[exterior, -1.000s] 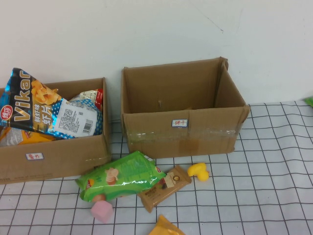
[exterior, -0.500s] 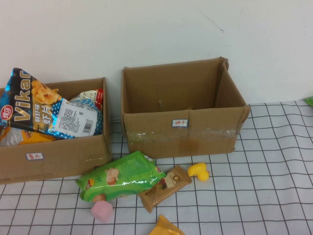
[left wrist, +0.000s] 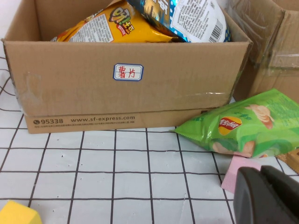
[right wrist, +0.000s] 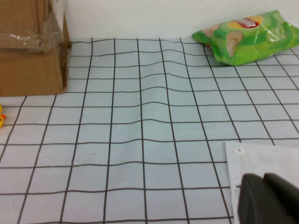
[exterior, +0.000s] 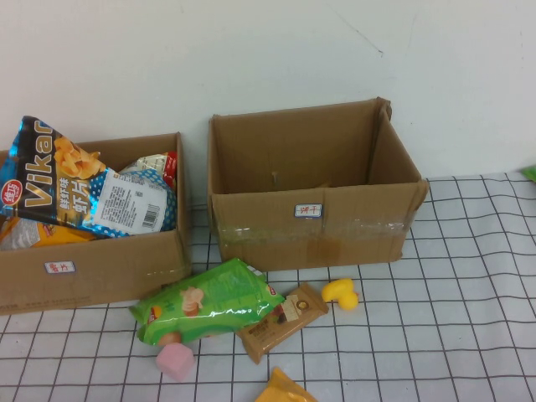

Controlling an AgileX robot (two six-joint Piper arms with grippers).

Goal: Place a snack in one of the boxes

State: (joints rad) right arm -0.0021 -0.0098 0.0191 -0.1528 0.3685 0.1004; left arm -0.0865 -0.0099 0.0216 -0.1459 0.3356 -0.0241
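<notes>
Green chip bag (left wrist: 243,128) beside labelled box (left wrist: 126,93)

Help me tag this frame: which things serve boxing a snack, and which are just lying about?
Job: green chip bag, brown snack bar, left box, right box; left claw near the bag, right claw over checked cloth.
Lying about: pink block, yellow duck.

A plain white wall (exterior: 268,59) fills the scene from nine to three o'clock. Below it, the worktop (exterior: 469,318) wears a white cloth gridded with black lines.
</notes>
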